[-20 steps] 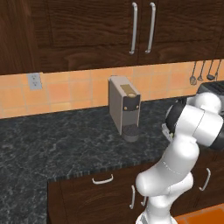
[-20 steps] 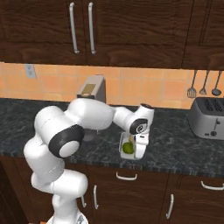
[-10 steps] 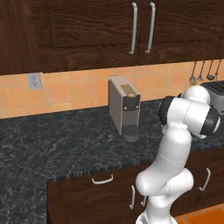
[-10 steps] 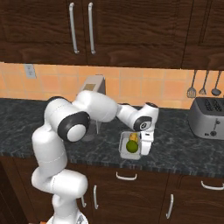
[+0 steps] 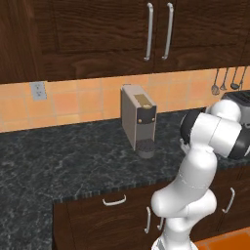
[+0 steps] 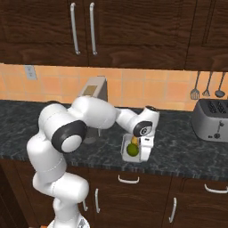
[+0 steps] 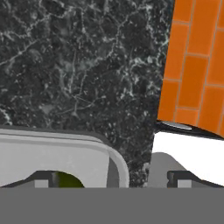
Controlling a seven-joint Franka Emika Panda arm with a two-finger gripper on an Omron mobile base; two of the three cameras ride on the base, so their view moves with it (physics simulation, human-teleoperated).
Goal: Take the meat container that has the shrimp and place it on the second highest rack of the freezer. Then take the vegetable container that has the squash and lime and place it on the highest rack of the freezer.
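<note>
Near the counter's front edge, the white vegetable tray (image 6: 132,150) with smooth green lime (image 6: 132,149) and yellow squash (image 6: 134,141) sits on black speckled stone (image 6: 178,147). Above it the gripper (image 6: 143,143) gapes wide, gripping nothing. Freezer placement remains undone, I judge.

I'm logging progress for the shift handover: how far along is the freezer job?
Nothing looks finished from these pictures. In hand: the claw hangs open over the white container holding the lime and squash, which sits on the dark counter ungripped. Left: grasp it and carry it to the freezer's highest rack.
</note>
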